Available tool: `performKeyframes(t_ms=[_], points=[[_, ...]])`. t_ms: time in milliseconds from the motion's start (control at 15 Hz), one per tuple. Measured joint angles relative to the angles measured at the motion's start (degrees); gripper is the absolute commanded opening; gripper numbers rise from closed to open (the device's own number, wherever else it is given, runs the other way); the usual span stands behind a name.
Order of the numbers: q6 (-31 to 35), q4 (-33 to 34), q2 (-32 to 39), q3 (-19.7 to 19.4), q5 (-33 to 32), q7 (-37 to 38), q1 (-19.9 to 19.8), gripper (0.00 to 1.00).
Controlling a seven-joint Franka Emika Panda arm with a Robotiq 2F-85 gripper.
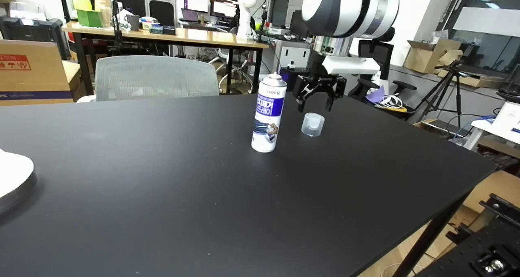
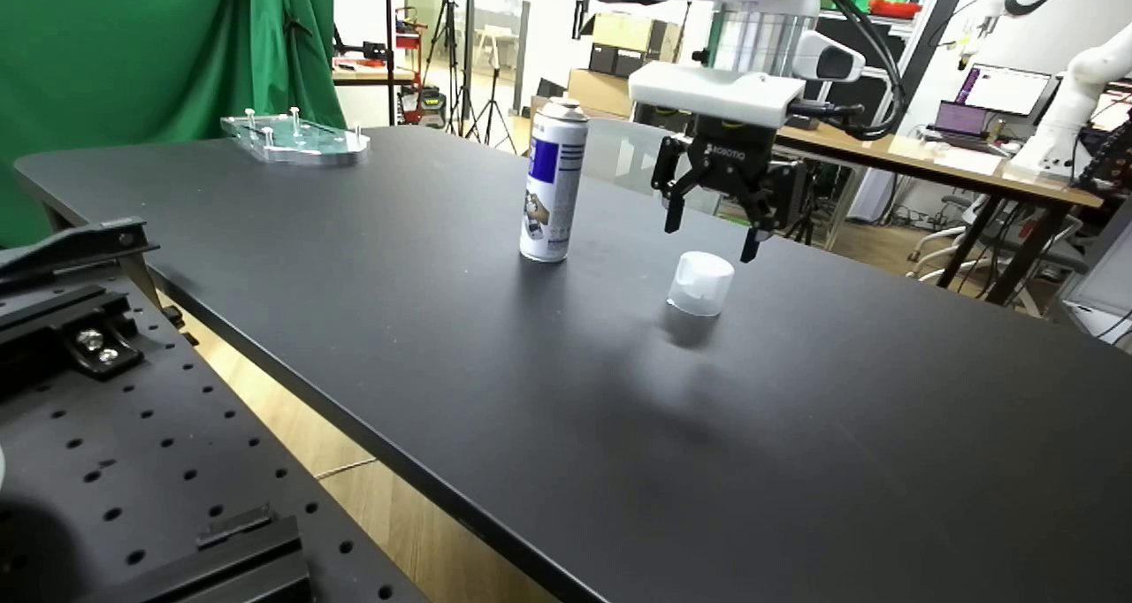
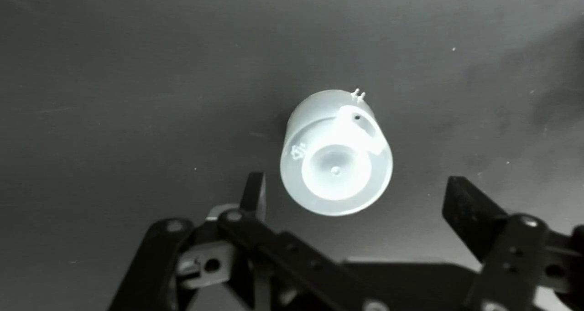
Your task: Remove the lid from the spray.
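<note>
The spray (image 1: 269,114) is a white can with a blue-purple label band. It stands upright on the table with its top bare in both exterior views (image 2: 554,183). It is out of view in the wrist view. The lid (image 1: 313,124) is a whitish translucent cap. It sits on the table beside the can, apart from it, also seen in an exterior view (image 2: 700,283). In the wrist view the lid (image 3: 336,165) shows with its closed top facing me. My gripper (image 1: 314,106) is open, holds nothing and hangs just above the lid, fingers pointing down (image 2: 711,239).
The black table (image 1: 162,179) bears everything. A white rounded object (image 1: 14,173) is at its left in an exterior view. A clear plate with posts (image 2: 301,141) lies at the far end. A grey chair (image 1: 156,78) stands behind. A perforated black plate (image 2: 159,444) borders the table.
</note>
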Motion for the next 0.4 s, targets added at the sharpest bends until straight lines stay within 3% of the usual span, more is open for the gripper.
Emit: performKeyframes(t_ms=[400], points=[[-2.9,-0.1,-1.9,-0.6,0.0,1.8,0.4,1.00]])
